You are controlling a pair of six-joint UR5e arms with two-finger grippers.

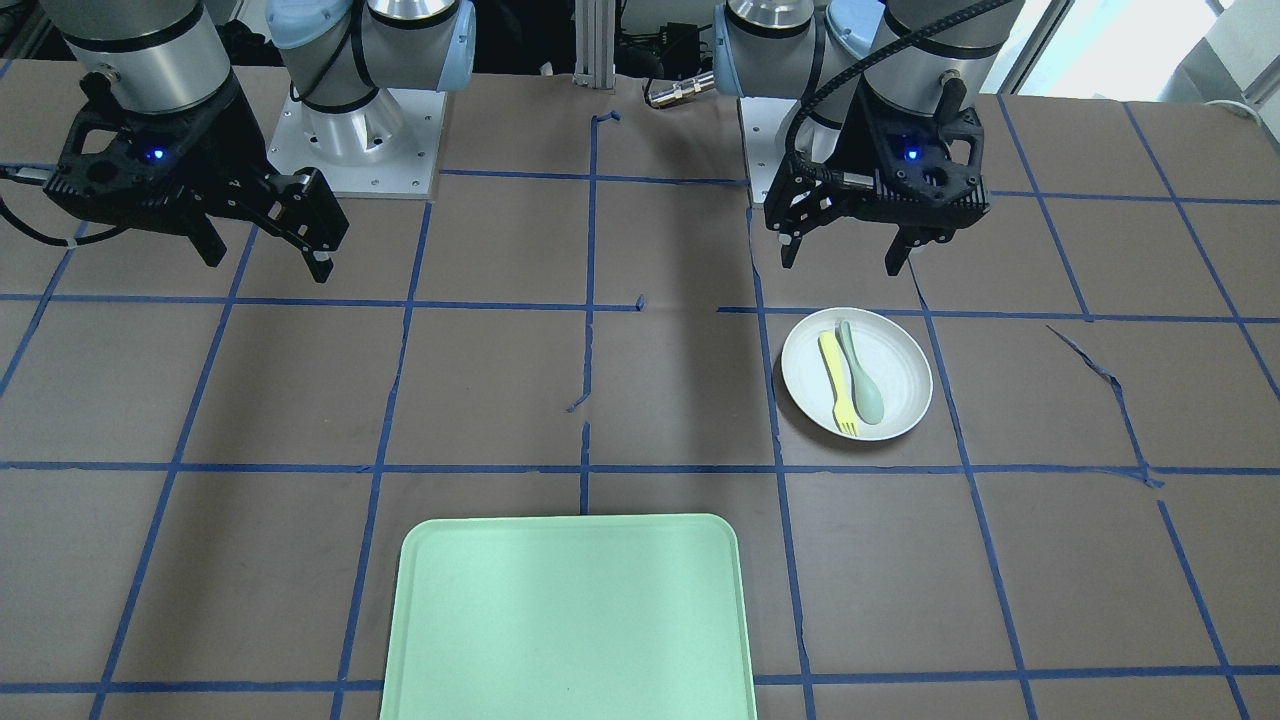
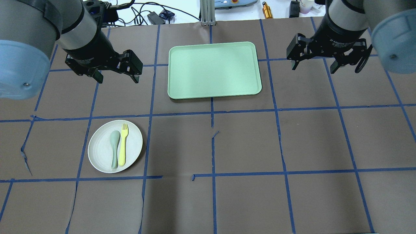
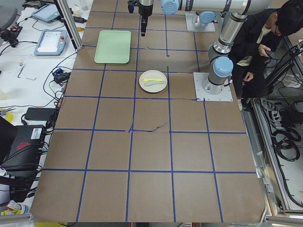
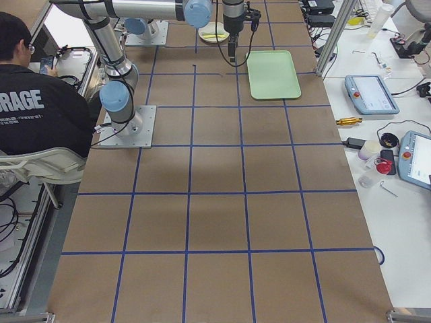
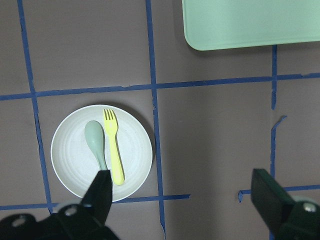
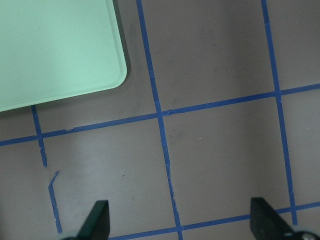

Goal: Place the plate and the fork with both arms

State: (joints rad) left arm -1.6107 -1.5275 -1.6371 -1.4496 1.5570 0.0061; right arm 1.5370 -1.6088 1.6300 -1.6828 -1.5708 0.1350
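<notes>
On the table's (image 2: 247, 139) left half, finding the plate (image 2: 99, 148) lying flat on brown paper, inside one square of the blue tape grid, its right rim just beside a tape line. Seeing the fork (image 2: 123, 146) and a spoon (image 2: 114, 143) lying on it side by side, nearly parallel, handles toward the robot, tines and bowl pointing away. Placing the fork to the right of the spoon, close against it, touching or not being hard to tell. Noting the tray (image 2: 214, 70) lying farther out, straddling the table's middle tape line, well apart from the plate.

Watching the left gripper (image 2: 117, 76) hanging in the air above the left half, near the plate, pointing down. Finding its fingers (image 5: 100, 195) spread wide and holding nothing. Looking down through its wrist view on plate, fork and spoon, with the tray's corner showing at the top.

Watching the right gripper (image 2: 314, 67) hanging over bare paper to the right of the tray, also pointing down. Finding its fingers (image 6: 97, 220) likewise spread wide, gripping nothing. Catching in its wrist view only the tray's rounded corner and crossing tape lines.

Making out, in both side views, a person (image 4: 40, 114) in black sitting beside the robot's bases.
</notes>
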